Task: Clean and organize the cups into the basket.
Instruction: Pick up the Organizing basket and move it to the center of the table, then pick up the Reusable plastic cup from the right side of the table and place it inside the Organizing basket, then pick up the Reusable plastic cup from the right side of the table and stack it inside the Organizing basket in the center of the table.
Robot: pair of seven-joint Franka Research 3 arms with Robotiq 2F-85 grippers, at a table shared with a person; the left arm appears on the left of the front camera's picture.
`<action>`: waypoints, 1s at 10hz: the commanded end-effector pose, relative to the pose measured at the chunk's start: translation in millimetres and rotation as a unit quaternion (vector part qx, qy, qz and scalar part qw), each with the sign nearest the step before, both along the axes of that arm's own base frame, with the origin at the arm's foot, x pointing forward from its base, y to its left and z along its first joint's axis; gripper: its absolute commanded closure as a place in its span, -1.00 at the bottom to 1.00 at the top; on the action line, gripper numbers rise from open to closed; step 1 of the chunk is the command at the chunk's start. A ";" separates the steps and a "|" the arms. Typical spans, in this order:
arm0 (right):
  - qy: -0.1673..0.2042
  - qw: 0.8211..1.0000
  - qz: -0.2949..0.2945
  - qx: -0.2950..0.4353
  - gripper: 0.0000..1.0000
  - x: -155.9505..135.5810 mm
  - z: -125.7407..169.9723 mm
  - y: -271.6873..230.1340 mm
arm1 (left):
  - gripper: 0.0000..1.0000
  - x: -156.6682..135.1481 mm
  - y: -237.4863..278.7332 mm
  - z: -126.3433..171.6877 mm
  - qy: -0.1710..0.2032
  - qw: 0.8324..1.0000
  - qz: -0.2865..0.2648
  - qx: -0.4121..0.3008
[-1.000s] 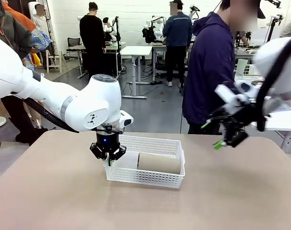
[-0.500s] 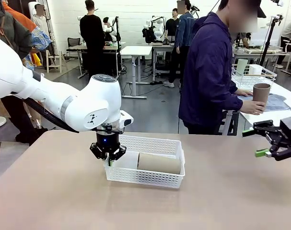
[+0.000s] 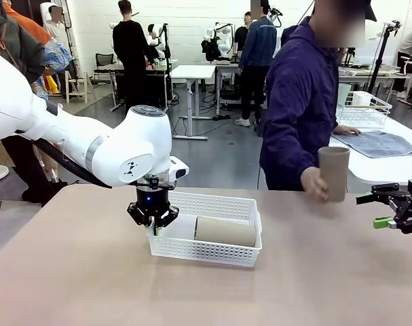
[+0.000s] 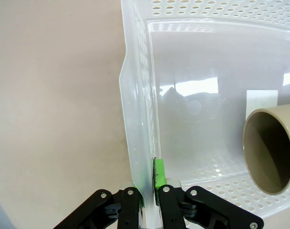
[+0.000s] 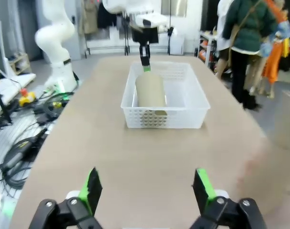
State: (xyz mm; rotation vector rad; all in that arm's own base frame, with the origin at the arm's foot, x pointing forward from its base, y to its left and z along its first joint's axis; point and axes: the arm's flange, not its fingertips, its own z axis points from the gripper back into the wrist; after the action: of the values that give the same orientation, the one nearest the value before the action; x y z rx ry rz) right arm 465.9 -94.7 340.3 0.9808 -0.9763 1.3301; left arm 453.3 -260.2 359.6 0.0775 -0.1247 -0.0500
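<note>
Front view: The basket (image 3: pixel 207 252), white with fine perforated walls, stands at the middle of the table (image 3: pixel 83 278). The lying cup (image 3: pixel 225 231), matte beige and tapered, rests on its side inside it. The left gripper (image 3: pixel 153 222) is clamped on the basket's left end wall. At the far right, the person's hand (image 3: pixel 313 183) holds the held cup (image 3: pixel 334 174), beige and upright, above the table's far edge. The right gripper (image 3: pixel 390 210) hangs near the right edge, fingers spread and holding nothing. The table surface is plain tan. Behind it are white worktables, standing people, a wire basket (image 3: pixel 364 109) and a grey-blue cloth (image 3: pixel 379 144).

Left wrist view: The left gripper (image 4: pixel 148 188) pinches the basket (image 4: pixel 135 119) wall. The lying cup (image 4: pixel 271 148) shows its open mouth at right.

Right wrist view: The right gripper (image 5: pixel 147 188) is wide open over bare table (image 5: pixel 111 152). Ahead, the basket (image 5: pixel 183 119) contains the lying cup (image 5: pixel 150 90).
</note>
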 end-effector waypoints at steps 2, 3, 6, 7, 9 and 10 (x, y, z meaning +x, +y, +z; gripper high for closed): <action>-0.008 1.000 0.006 0.001 -1.00 -1.0 -1.2 3.0 | 1.00 0.1 -2.3 -0.4 0.002 1.000 0.000 0.004; -0.008 1.000 0.006 0.001 -1.00 -1.0 -1.2 3.0 | 1.00 0.1 -2.3 -0.4 0.002 1.000 0.000 0.004; -0.008 1.000 0.006 0.001 -1.00 -1.0 -1.2 3.0 | 1.00 0.1 -2.3 -0.4 0.002 1.000 0.000 0.004; -0.008 1.000 0.006 0.001 -1.00 -1.0 -1.2 3.0 | 1.00 0.1 -2.3 -0.4 0.002 1.000 0.000 0.004; -0.008 1.000 0.006 0.001 -1.00 -1.0 -1.2 3.0 | 1.00 0.1 -2.3 -0.4 0.002 1.000 0.000 0.004; -0.008 1.000 0.006 0.001 -1.00 -1.0 -1.2 3.0 | 1.00 0.1 -2.3 -0.4 0.002 1.000 0.000 0.004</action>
State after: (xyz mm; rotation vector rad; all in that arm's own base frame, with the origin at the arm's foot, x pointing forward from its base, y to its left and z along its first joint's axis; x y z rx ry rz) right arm 466.8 -92.3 340.8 0.9821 -0.9775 1.3387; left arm 453.3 -260.2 359.6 0.0775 -0.1247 -0.0500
